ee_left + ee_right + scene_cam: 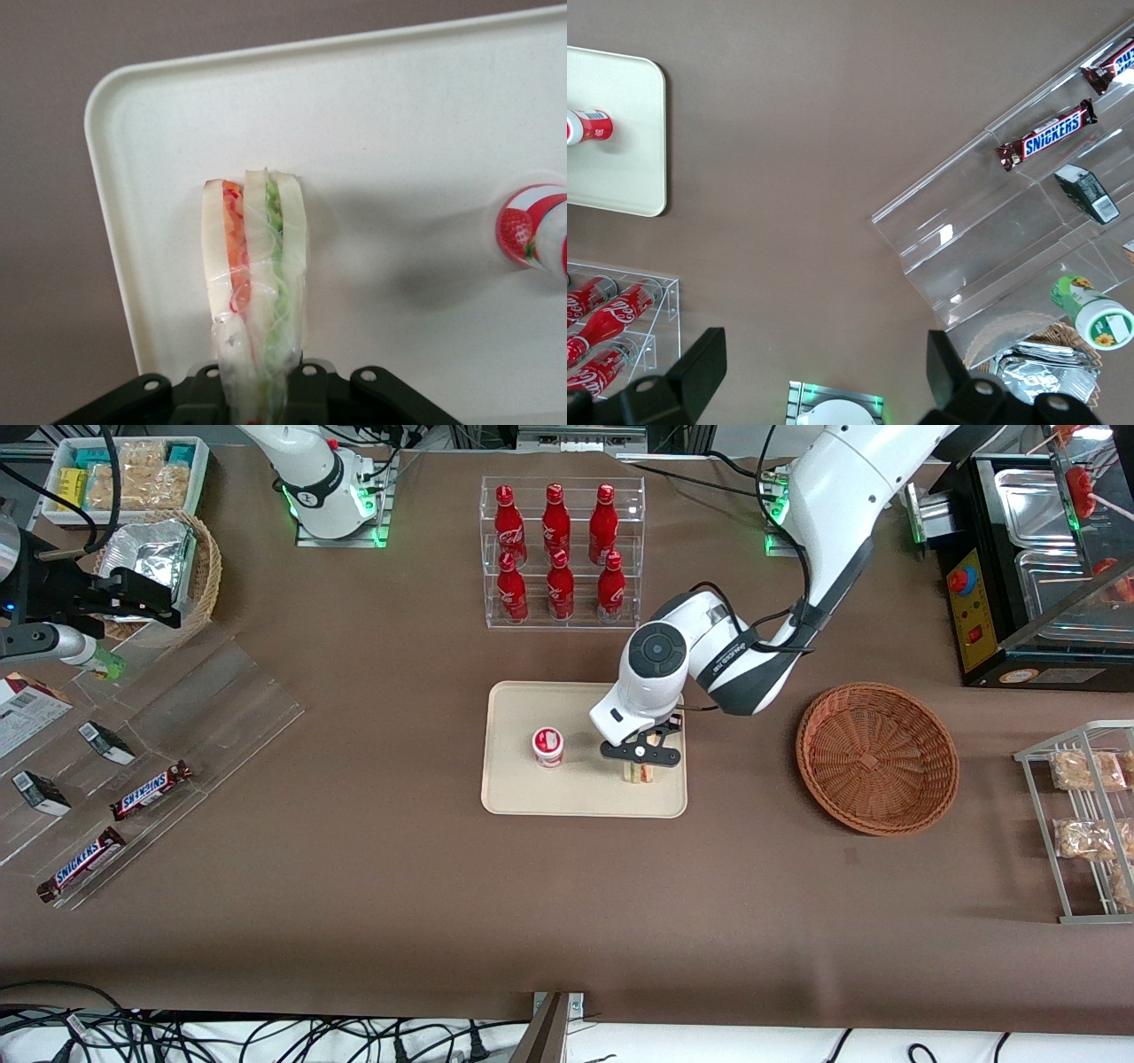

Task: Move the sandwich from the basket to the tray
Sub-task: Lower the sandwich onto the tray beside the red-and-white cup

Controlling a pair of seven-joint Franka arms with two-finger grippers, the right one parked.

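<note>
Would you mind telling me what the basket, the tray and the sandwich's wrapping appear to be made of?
Basket: woven reddish-brown wicker, visible weave. Tray: matte cream, probably plastic, with smooth rounded corners. Sandwich, in the gripper over the tray: glossy clear film, creased, the filling showing through.

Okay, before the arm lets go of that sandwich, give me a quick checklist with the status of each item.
1. Sandwich over the tray, not the table: ok.
2. Pincer shut on the sandwich: ok, wrist view shows it clamped at one end.
3. Sandwich touching the tray surface: cannot tell.
4. Clear of the small red and white cup: ok, apart from it.
5. Inside the tray rim: ok, though near the edge toward the basket.
6. Basket emptied: ok, nothing in it.
</note>
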